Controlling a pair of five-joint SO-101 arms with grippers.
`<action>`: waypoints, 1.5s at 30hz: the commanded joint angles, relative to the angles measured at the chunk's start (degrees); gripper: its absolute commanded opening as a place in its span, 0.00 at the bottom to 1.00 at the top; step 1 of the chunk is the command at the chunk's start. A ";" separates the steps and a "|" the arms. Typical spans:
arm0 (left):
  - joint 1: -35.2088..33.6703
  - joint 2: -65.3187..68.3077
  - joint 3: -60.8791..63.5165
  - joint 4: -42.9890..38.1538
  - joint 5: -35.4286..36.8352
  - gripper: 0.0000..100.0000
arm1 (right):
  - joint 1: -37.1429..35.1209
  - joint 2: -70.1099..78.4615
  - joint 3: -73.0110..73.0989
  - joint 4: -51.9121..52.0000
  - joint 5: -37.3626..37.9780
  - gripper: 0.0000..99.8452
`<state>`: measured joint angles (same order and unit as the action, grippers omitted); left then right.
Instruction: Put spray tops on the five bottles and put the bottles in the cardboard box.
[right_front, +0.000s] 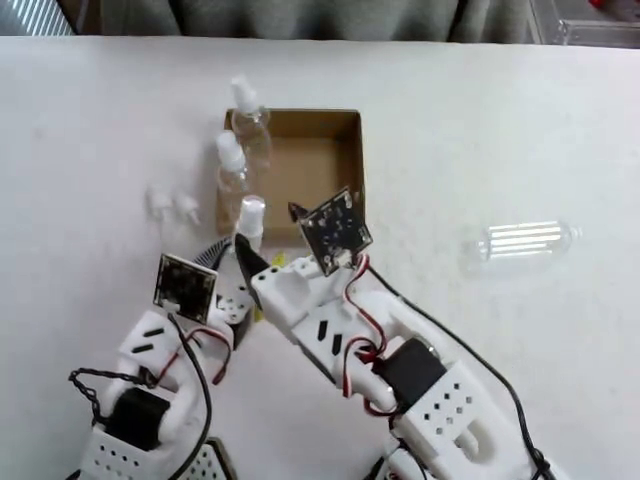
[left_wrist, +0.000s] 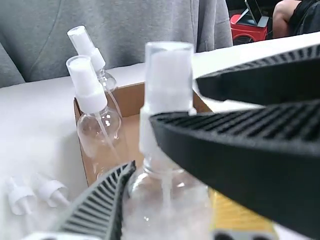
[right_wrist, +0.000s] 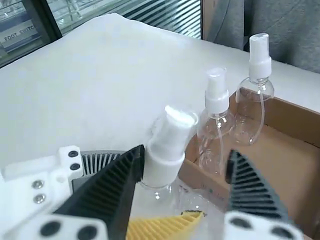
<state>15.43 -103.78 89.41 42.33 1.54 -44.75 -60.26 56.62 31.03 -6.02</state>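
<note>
Third bottle (left_wrist: 160, 197) is held upright just outside the near wall of the box (right_front: 318, 165), by its left corner. Left gripper (left_wrist: 144, 150) is closed on the clear body, with a ribbed jaw on each side. Spray top (right_wrist: 169, 142) is already sat on the neck; whether it is threaded fully home cannot be told. Right gripper (right_wrist: 186, 152) is open around that top: one jaw is touching or nearly touching the collar, while the other is kept well apart from it.

Rear bottle (right_front: 250, 125) and middle bottle (right_front: 233, 170), both topped, are stood inside the box along its left wall. Loose tops (right_front: 187, 207), two of them, are laid on the counter (right_front: 450, 120) just left of the box. Bare bottle (right_front: 520, 240) is laid on its side, well apart to the right.

Risks, as judged:
- Top may be cross-threaded or left loose if the right gripper is closed off-centre. With one jaw arriving first, the neck would be pushed sideways.
- Bottle may be twisted or slipped within the left grip, since little friction is offered by smooth clear plastic under a turning load.
- Base may be caught on the near wall if the bottle is not lifted enough on the way in.
- Middle bottle, near the entry spot, may be knocked by bottle or jaw. Being empty and top-heavy, it would be toppled easily.
- Bare bottle may be rolled away when approached, being round and on its side.
</note>
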 joint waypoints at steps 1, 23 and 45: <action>-0.57 -0.75 -2.46 -0.62 -0.53 0.02 | -0.04 -4.53 -2.55 1.19 0.35 0.29; -0.57 -0.75 -2.46 -0.53 -0.53 0.02 | 10.33 -1.19 -5.80 6.46 7.47 0.01; -0.57 -0.75 -1.85 -0.62 -0.53 0.02 | 8.40 7.08 -2.02 2.77 7.12 0.02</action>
<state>15.08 -103.78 89.41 42.33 1.63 -39.30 -53.32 55.03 31.21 1.01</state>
